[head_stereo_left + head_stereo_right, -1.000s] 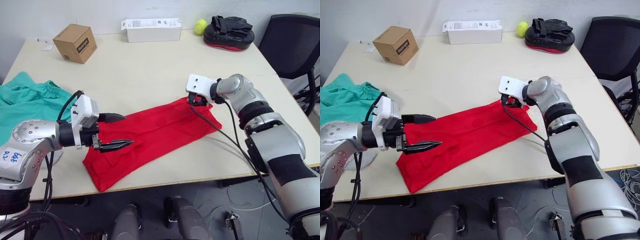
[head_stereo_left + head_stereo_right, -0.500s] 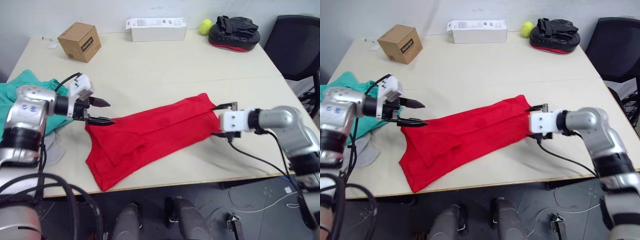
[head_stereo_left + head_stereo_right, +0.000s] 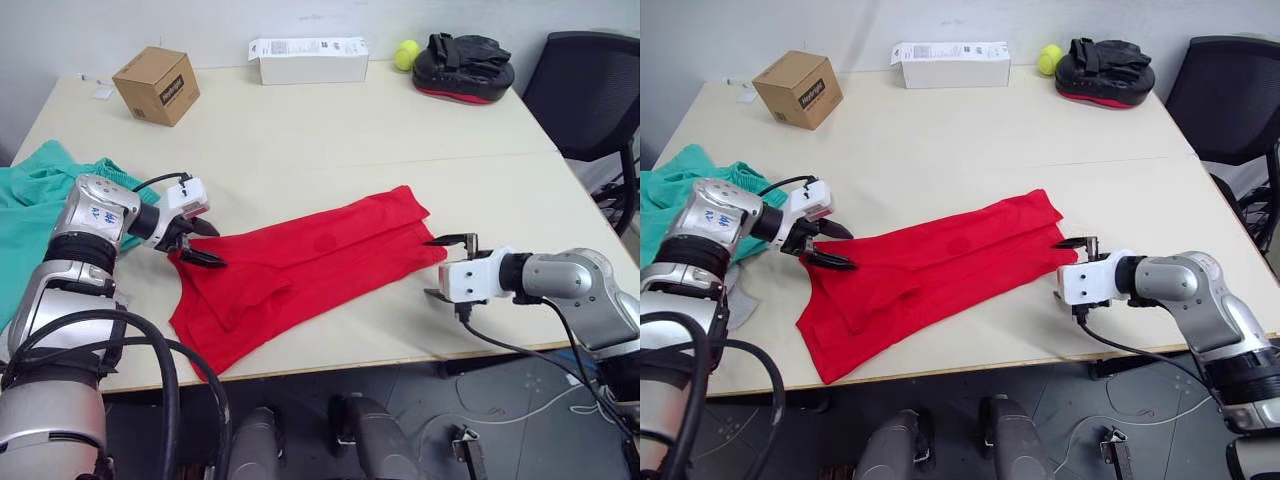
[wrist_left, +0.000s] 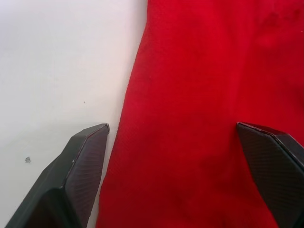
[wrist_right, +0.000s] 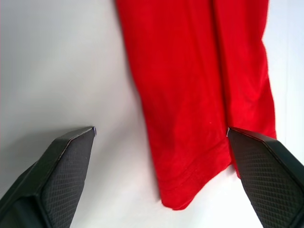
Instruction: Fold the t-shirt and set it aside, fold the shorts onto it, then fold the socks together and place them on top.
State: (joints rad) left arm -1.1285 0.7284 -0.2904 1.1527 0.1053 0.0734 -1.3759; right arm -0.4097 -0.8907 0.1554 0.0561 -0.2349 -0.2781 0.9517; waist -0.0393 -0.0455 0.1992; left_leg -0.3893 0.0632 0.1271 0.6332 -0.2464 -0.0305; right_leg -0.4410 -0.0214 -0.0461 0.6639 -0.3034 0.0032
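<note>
Left fingers (image 3: 200, 243) spread wide, holding nothing, tips straddling the near-left end of the t-shirt (image 3: 300, 275), one tip over bare bench (image 3: 330, 140), the other over red cloth. Right fingers (image 3: 448, 267) likewise wide open and empty, poised just off the right end of the same garment, its hem lying between the tips in the right wrist view. T-shirt stretched as a long, narrow band, already doubled lengthwise, running from near-left to right across the middle of the bench. Shorts (image 3: 40, 205) bunched at the left edge, just beyond the left arm; a grey scrap (image 3: 730, 290) under that arm, possibly a sock, too hidden to tell. Likely trouble from here: closing on the top layer alone and peeling the fold apart; closing short of the hem on the right and catching only air; lifting the two ends unevenly and skewing the band; dragging the left elbow through the teal cloth and pulling it off the edge. Cardboard box (image 3: 155, 86), white carton (image 3: 306, 60), ball and dark pad well apart at the far side, no risk.
</note>
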